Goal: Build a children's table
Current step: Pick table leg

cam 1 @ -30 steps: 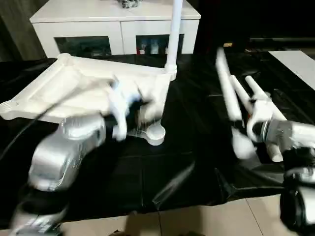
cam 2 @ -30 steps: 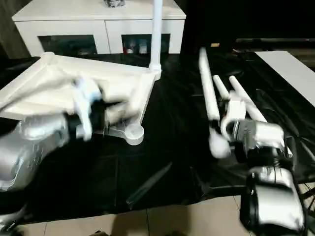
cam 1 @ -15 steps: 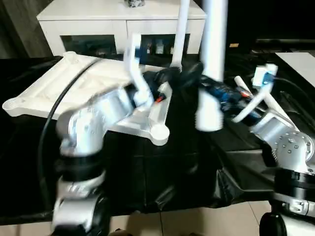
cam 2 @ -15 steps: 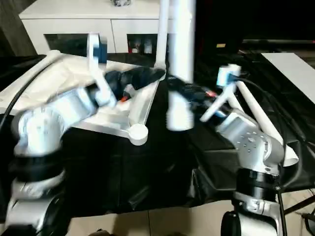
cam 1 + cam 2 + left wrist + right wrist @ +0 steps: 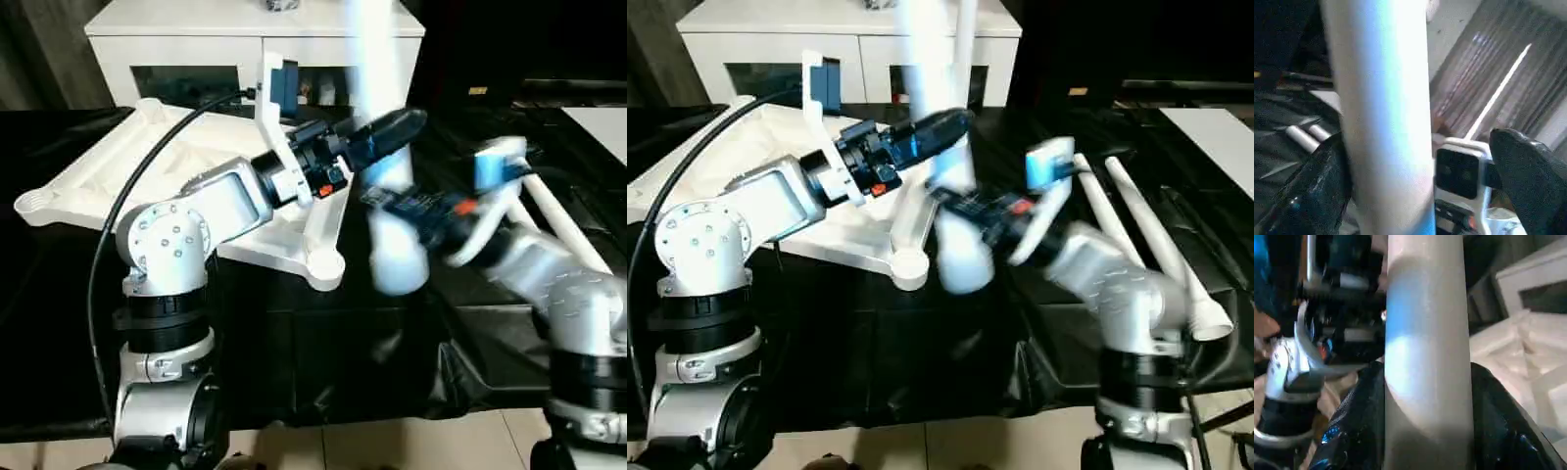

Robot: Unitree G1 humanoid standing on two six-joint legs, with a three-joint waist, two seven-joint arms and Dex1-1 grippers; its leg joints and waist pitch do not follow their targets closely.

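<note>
The white tabletop [image 5: 147,166] lies underside up on the black sheet. One leg [image 5: 965,39] stands in its far corner socket. A second white leg [image 5: 387,166] is held upright in the air, its thick end [image 5: 397,269] hanging beside the near corner socket [image 5: 323,266]. My right gripper [image 5: 407,204] is shut on this leg, with both black fingers [image 5: 1361,421] pressed to it. My left gripper [image 5: 397,125] reaches across higher up and is open around the same leg. One of its fingers [image 5: 1322,186] touches the leg and the other stands apart. Two more legs [image 5: 1136,235] lie on the sheet at the right.
A white cabinet [image 5: 196,29] with glass-fronted compartments stands behind the tabletop. The black sheet [image 5: 294,352] covers the table and ends above bare tiles near my body. My left arm's cable [image 5: 108,245] loops over the tabletop.
My right gripper has lifted one leg off the sheet and stood it upright, then brought it left toward the near corner socket. My left arm has risen and reached across to it.
</note>
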